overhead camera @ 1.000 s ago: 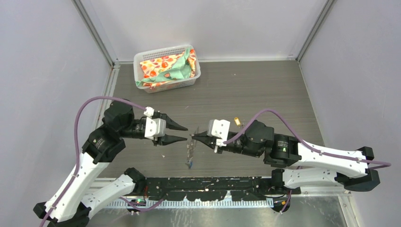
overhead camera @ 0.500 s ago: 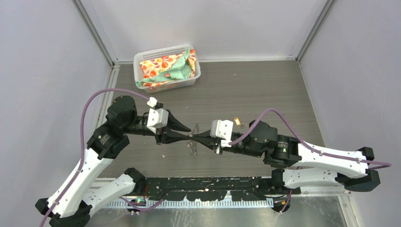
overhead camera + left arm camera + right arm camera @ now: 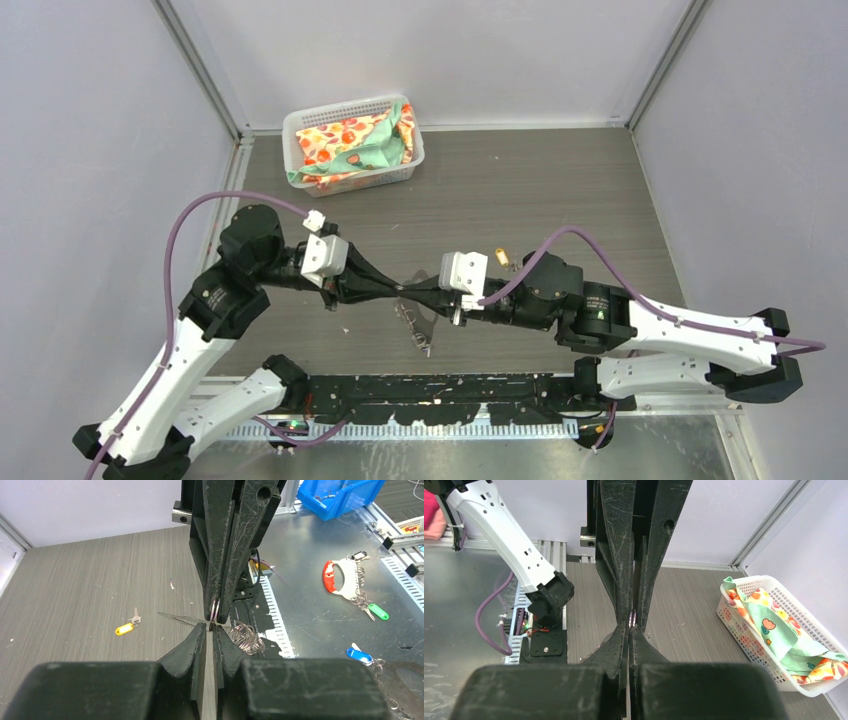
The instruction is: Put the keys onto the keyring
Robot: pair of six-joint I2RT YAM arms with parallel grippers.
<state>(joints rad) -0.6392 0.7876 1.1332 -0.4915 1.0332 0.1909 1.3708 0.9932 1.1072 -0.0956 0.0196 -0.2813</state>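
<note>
Mid-frame, left tool (image 3: 209, 629) and right tool (image 3: 629, 629) both pinch the thin silvery metal keyring (image 3: 214, 616); seems light, slippery, best held edgewise.

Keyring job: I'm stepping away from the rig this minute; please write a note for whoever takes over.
Left end effector: shut on the keyring.
Right end effector: shut on it too, tip to tip with the left.
A bunch of rings hangs below the grip.
Yellow key lies loose on the table by the right wrist.
Blue key: on the metal surface beside the table.
Done: keyring held by both.
Left: threading both keys on.
</note>
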